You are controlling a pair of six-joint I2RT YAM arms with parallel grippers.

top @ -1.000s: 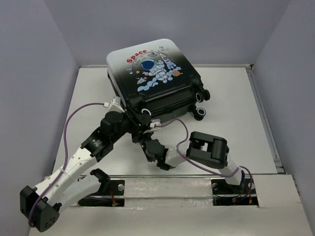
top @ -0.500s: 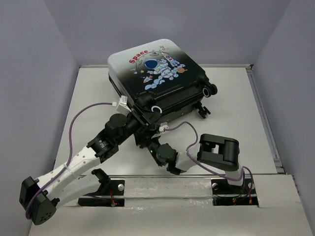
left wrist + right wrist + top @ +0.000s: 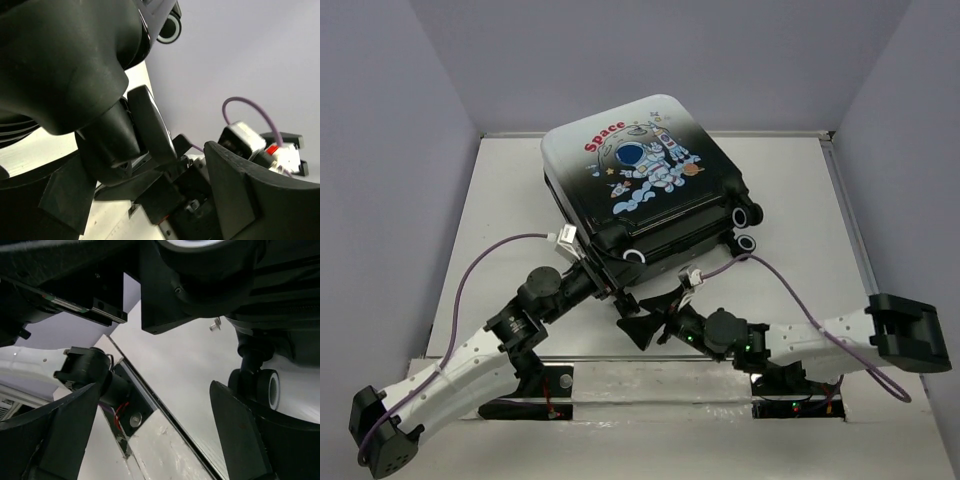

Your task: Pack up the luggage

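- The luggage [image 3: 645,175], shut, with its astronaut print and red "Space" lettering facing up, sits at the far centre of the white tabletop [image 3: 800,200]. It is turned at an angle, so its wheeled end faces near and right.
- Three black caster wheels show along that end in the overhead view: two at the right corner [image 3: 748,228] and one near the left corner of the near edge [image 3: 633,255].
- The left arm reaches in from the near-left corner, and the left tool [image 3: 603,283] is tucked under the case's near-left edge.
- From the left wrist, the left tool [image 3: 145,165] has its fingers [image 3: 235,200] spread wide, released. The dark shell and a caster [image 3: 169,30] loom overhead. Black parts crowd the gap, and it cannot be told whether either finger touches them.
- The right arm stretches low across the near side from the right. Its right tool [image 3: 642,326] lies just beside the left one, below the case's near edge.
- From the right wrist, the right tool [image 3: 155,385] is also released, fingers [image 3: 65,435] wide apart, with the tabletop and its edge rail visible between them. The underside of the luggage hangs above, and a white-hubbed caster wheel [image 3: 267,390] stands on the tabletop just to the right.
- A purple cable [image 3: 470,260] loops out from the left arm, and another [image 3: 790,290] trails along the right arm.
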